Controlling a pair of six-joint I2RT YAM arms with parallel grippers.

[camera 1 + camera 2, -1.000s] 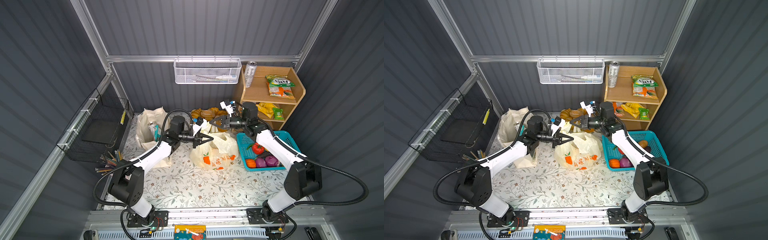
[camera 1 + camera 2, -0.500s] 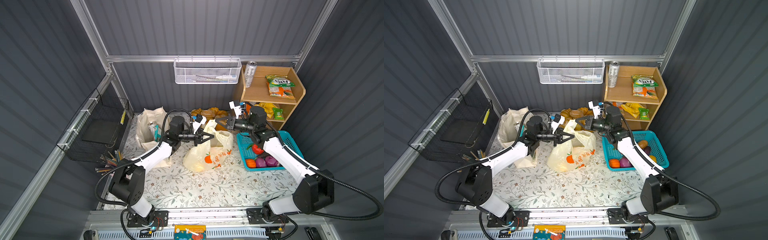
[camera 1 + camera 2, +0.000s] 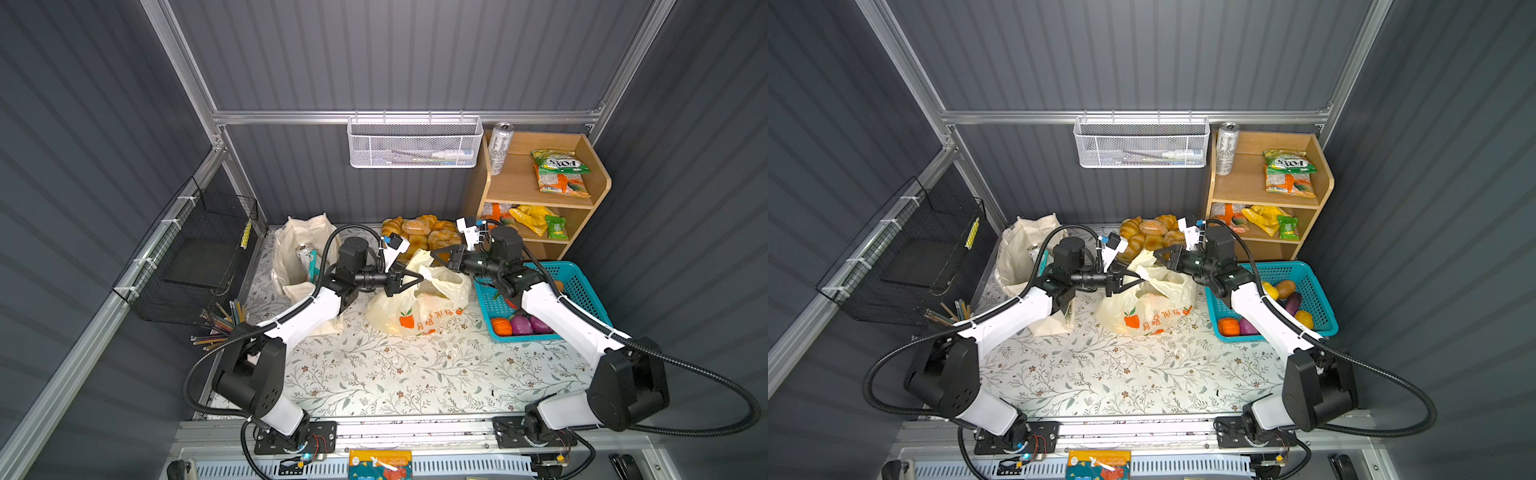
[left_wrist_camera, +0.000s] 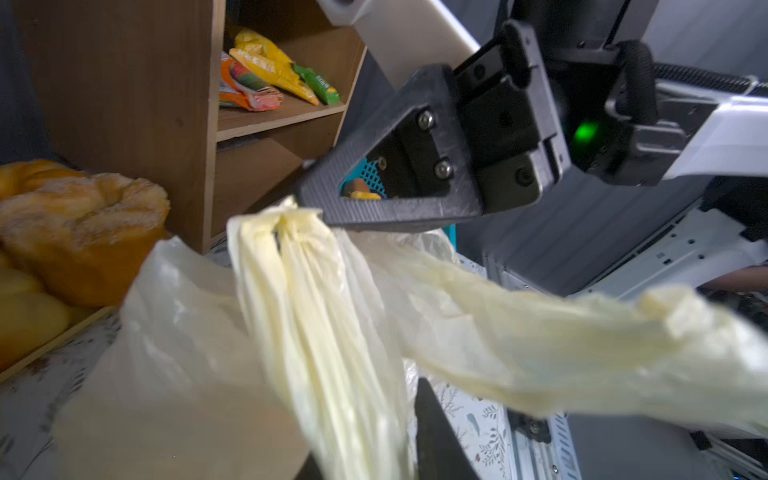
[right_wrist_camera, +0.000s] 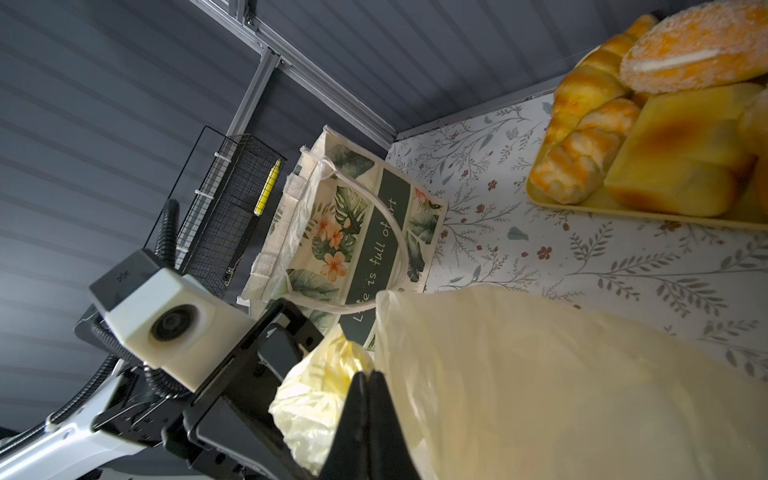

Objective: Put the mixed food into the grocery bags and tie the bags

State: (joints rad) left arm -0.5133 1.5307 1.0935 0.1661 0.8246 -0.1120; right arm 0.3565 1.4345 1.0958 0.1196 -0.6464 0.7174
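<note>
The pale-yellow plastic bag [image 3: 415, 316] [image 3: 1142, 311] with orange prints sits mid-table, its handles pulled up. My right gripper [image 3: 434, 255] [image 3: 1156, 254] [image 5: 368, 376] is shut on one bunched handle [image 4: 286, 216]. My left gripper [image 3: 417, 279] [image 3: 1140, 279] [image 4: 365, 432] has its fingers parted, with a handle strand [image 4: 332, 332] running loosely between them. The cream tote [image 3: 291, 257] [image 5: 353, 232] stands at the back left with a can [image 3: 304, 253] and a teal packet [image 3: 312, 266] inside. Toy fruits [image 3: 519, 324] lie in the teal basket [image 3: 582, 286].
A tray of bread [image 3: 424, 232] sits behind the plastic bag. The wooden shelf [image 3: 598, 183] at the back right holds a tall can [image 3: 500, 147] and snack packets. A black wire basket [image 3: 199, 257] and loose pencils [image 3: 220, 324] are on the left.
My left gripper's jaws have gone from shut to parted around the handle. The plastic bag has slumped a little leftward. The right gripper moved down a little, still shut on its handle.
</note>
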